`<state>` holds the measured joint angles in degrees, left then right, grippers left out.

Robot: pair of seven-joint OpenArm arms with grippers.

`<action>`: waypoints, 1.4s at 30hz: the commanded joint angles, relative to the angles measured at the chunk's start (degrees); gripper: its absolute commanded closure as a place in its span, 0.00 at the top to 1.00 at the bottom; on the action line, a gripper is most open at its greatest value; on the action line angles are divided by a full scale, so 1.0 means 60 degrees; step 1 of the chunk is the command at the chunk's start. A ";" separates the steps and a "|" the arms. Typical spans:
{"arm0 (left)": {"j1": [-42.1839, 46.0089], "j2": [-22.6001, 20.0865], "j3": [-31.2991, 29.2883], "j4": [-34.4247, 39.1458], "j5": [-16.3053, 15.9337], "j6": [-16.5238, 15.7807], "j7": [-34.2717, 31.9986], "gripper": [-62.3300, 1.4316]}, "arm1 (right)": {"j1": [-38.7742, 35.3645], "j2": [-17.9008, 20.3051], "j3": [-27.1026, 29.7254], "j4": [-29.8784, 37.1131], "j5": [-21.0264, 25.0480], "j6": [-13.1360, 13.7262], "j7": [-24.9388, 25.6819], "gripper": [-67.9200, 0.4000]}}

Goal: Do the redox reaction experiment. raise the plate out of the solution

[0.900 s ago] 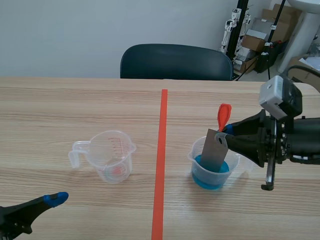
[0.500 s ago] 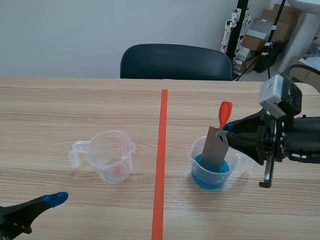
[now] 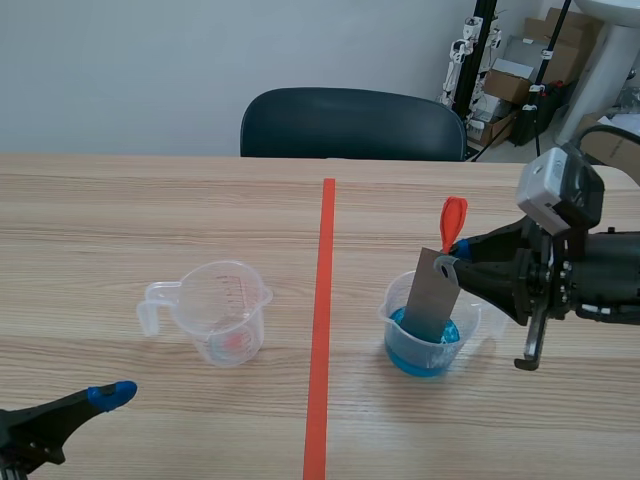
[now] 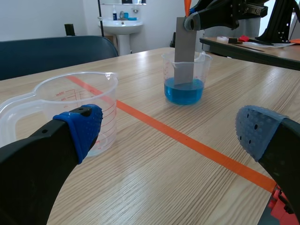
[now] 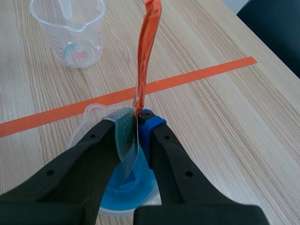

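Grey metal plate (image 3: 430,298), one item, standing in the beaker (image 3: 470,324) at 3 o'clock of the tape line (image 3: 320,330); lower end in the blue solution (image 3: 425,360), upper end leaning toward 1 o'clock and clear of the rim. Orange strip (image 3: 452,222), one, fixed at the plate's top corner and rising toward 12 o'clock. Right gripper (image 3: 455,262), entering from 3 o'clock, jaws closed on the plate's top edge, a pad on either face and the strip coming up between them (the right wrist view shows the plate edge-on, so the depth of the bite is hard to tell). Left gripper (image 4: 166,136), low at 7 o'clock of the table (image 3: 150,210), jaws wide apart, holding nothing. Empty cup (image 3: 228,312), clear plastic with red markings, at 9 o'clock of the tape line, well apart from the beaker. Handling note for the step in hand: the lift looks barely begun, since the plate's foot sits in the liquid. It is best raised along the plate's own lean, toward 12 to 1 o'clock, slowly and without twist, so that the lower corners pass the rim untouched. The beaker looks like light plastic and would likely tip or slide if the plate dragged on its wall. The grip is small and high on a thin sheet, so swing is a risk. A pause just above the surface should let drops fall back into the beaker and not onto the table.
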<state>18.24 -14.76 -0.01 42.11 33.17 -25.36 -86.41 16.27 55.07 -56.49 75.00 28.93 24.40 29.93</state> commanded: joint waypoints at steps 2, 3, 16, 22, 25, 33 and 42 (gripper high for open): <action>0.0015 -0.0062 0.0007 0.0055 -0.0091 -0.0015 -0.0436 0.96 | 0.0091 0.0157 0.0058 0.0040 -0.0004 -0.0109 -0.0007 0.02; 0.0025 -0.0062 0.0007 0.0055 -0.0091 -0.0015 -0.0436 0.96 | 0.0091 0.0157 0.0058 0.0040 -0.0004 -0.0109 -0.0007 0.02; 0.0029 -0.0113 0.0007 0.0055 -0.0091 -0.0015 -0.0436 0.96 | 0.0091 0.0157 0.0058 0.0044 -0.0004 0.0226 0.0000 0.02; 0.0029 -0.0113 0.0007 0.0055 -0.0091 -0.0015 -0.0436 0.96 | 0.0091 0.0160 0.0058 0.0044 -0.0004 0.0401 0.0004 0.02; 0.0029 -0.0113 0.0007 0.0055 -0.0091 -0.0015 -0.0436 0.96 | 0.0091 0.0160 0.0058 0.0044 -0.0004 0.0401 0.0004 0.02; 0.0029 -0.0113 0.0007 0.0055 -0.0095 -0.0015 -0.0175 0.96 | 0.0091 0.0280 0.0058 0.0073 -0.0004 0.0408 0.0186 0.02; 0.0251 -0.0306 0.0007 0.0058 -0.0178 -0.0011 -0.0436 0.60 | 0.0117 0.0433 0.0058 0.0171 -0.0004 0.0444 0.0328 0.02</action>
<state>18.72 -15.42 0.01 42.11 32.77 -25.34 -86.46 16.16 56.40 -56.49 75.00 28.49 27.27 31.44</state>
